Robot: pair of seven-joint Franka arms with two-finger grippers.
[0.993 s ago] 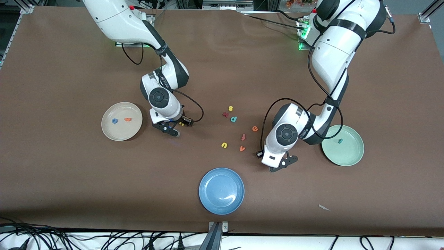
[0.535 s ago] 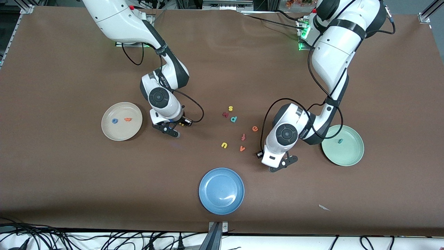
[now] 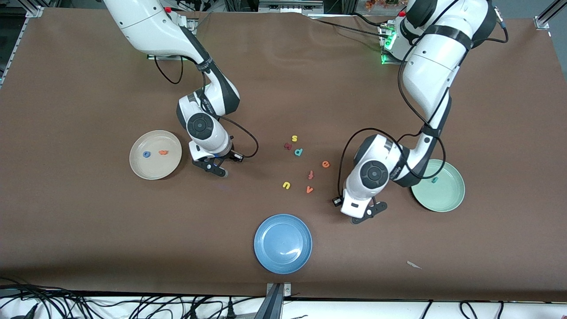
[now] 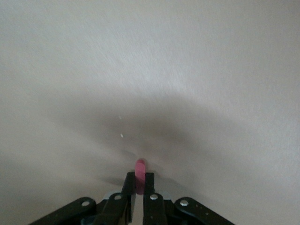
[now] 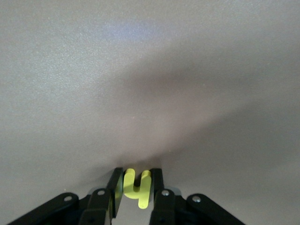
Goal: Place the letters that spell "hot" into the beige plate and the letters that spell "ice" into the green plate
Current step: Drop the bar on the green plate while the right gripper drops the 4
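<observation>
R claw [image 5: 136,187] clamped on yellow h [image 5: 137,185], low over surface [image 3: 88,221] beside beige plate [image 3: 141,170] w/ blue o [image 3: 146,154], orange t [image 3: 163,152]. L claw [image 4: 139,183] pinching dark red i [image 4: 139,174] over surface near green plate [image 3: 447,201] w/ teal c [image 3: 435,179]. Orange e [image 3: 325,164] loose on surface.

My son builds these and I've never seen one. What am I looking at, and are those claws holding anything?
Two robot arms work over a brown table. The wide picture looks down from across it; the other two come from cameras on each wrist. The right gripper, beside the beige plate, pinches a yellow letter in its jaws. The left gripper, near the green plate, pinches a dark red letter. Loose foam letters and a blue plate also lie there.
</observation>
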